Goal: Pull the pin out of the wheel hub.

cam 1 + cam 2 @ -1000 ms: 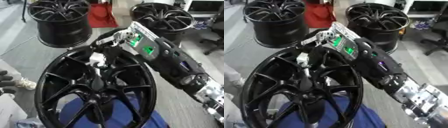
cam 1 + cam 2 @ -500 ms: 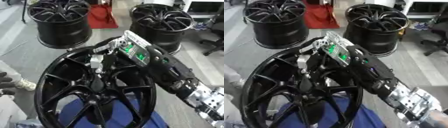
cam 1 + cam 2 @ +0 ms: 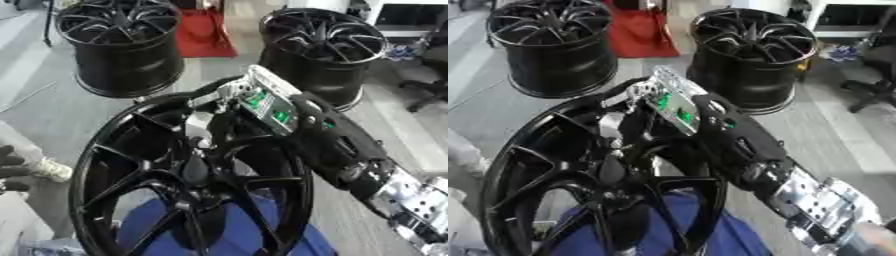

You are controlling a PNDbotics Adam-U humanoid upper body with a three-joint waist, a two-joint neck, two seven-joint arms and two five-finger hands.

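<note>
Reaching right robot hand into wheel hub.

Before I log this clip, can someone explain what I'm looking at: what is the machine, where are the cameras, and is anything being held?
Both pictures come from a stereo camera in a humanoid robot's head, looking down, so they nearly match. The black and silver arm from the right is the robot's own, and its right robot hand reaches into the near wheel, close to the hub. The fingers are hidden among the spokes, so I cannot tell whether they hold the pin, which I cannot make out. The left robot hand does not show. Two more wheels stand behind on the floor.
</note>
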